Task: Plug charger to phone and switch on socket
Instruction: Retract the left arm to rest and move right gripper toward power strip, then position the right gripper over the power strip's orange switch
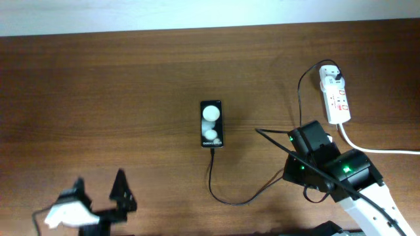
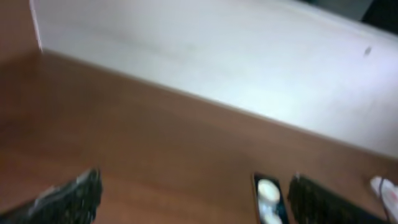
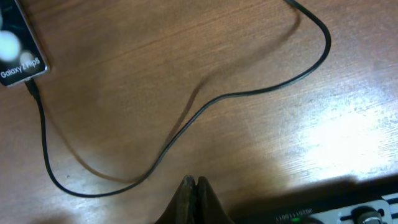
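The black phone (image 1: 211, 123) lies flat at mid-table, showing two white blobs on its face. The charger's thin black cable (image 1: 226, 200) meets the phone's near edge, loops toward me, then runs up to the white adapter (image 1: 330, 75) seated in the socket strip (image 1: 336, 98) at the far right. My right gripper (image 1: 260, 132) is shut and empty, hovering between phone and strip. In the right wrist view its tips (image 3: 196, 182) hang above bare wood near the cable (image 3: 186, 124), with the phone (image 3: 15, 53) at top left. My left gripper (image 1: 100, 187) stands open and empty at the front left.
The strip's thick white cord (image 1: 374, 148) trails off to the right edge behind my right arm. A pale wall (image 2: 217, 50) borders the table's far side. In the blurred left wrist view, the phone (image 2: 268, 198) shows just inside the right finger (image 2: 323, 202).
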Motion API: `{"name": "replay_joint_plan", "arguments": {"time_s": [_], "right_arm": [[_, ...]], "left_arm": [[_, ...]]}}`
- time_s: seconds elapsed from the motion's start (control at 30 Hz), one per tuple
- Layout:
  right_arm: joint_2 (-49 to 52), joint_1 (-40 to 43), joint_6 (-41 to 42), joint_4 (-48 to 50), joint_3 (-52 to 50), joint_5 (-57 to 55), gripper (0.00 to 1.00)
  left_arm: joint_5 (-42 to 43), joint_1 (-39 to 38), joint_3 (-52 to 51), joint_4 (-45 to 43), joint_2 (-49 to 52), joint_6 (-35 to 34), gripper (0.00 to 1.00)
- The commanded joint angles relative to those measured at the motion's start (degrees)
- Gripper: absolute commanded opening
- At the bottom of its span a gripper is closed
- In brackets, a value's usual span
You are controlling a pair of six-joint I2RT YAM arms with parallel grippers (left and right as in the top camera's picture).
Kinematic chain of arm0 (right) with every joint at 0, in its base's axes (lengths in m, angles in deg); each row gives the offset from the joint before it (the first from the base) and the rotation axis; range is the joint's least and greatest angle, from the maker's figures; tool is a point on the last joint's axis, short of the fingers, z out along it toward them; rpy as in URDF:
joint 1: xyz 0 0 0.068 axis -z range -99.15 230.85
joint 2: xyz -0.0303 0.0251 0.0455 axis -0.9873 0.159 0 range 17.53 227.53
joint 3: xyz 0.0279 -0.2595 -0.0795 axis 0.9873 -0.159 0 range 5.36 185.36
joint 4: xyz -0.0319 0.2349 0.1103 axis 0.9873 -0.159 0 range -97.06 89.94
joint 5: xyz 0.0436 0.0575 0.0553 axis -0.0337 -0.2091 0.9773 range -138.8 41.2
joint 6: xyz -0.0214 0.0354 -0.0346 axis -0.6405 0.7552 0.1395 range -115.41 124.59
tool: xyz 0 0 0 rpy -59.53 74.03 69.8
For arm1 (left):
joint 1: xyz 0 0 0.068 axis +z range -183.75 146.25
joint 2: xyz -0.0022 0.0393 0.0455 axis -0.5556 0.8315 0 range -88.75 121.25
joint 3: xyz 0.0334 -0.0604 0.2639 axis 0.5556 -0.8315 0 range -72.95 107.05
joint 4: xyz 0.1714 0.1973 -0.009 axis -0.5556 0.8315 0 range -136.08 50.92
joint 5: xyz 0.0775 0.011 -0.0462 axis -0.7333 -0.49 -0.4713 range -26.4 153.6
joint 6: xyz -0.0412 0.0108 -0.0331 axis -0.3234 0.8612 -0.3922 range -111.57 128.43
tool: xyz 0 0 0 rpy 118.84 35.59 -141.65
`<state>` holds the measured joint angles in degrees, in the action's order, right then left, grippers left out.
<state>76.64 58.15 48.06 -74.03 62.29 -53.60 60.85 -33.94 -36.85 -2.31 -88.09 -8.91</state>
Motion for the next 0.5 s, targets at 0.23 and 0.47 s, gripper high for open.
{"name": "replay_joint_plan", "arguments": {"time_s": [0.23,0.47], "right_arm": [[-0.07,0.24,-0.13,-0.63,-0.15,0.09,0.04],[-0.07,0.24,-0.13,-0.63,-0.15,-0.13,0.04]], "left_arm": [[1.31,0.37,-28.09,-31.41,-0.26,-0.07,0.99],[1.53,0.37,-34.88,-37.75,-0.22,5.68,0.99]]}}
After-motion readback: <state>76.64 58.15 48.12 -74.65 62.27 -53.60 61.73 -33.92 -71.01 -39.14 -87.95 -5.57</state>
